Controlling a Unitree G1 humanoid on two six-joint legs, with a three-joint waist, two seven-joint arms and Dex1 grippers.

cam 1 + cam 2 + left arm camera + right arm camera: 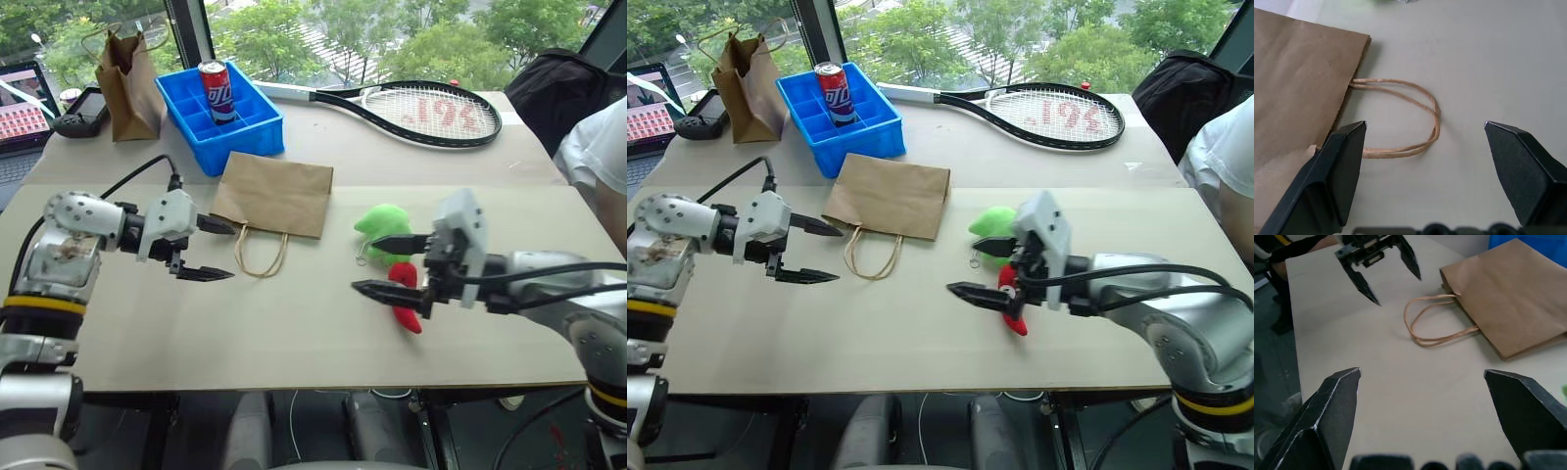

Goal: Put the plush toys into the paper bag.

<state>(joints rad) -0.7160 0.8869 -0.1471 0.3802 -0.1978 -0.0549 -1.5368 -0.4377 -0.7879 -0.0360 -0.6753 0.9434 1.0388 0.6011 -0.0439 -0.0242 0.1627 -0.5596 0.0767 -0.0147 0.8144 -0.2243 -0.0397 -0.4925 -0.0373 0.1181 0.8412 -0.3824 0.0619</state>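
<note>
Two plush toys lay outside the bag on the pale tabletop (294, 333): a fluffy lime-green plush (380, 223) and, just in front of it, a small red chili-pepper plush (405, 311) partly hidden behind the right gripper (387, 264). Neither had been bagged, so the whole task remained.

Item: wide light-brown kraft paper bag (274, 193), lying flat, mouth toward the robot, its twisted tan cord handles (261, 253) looped on the table. It would probably need opening or lifting first.

Item: left gripper (208, 249), black fingers spread wide, empty, hovering just beside the handles, apart from them.

Item: right gripper, fingers likewise spread wide, nothing between them, poised close by the two toys.

Other stock at the far side: a narrower, darker brown paper bag (128, 83) standing upright; a blue compartment tray (245, 134) holding a red drinks can (217, 92) with white lettering I could not read; a black tennis racket (416, 110) with a red mark on its strings, also illegible.
</note>
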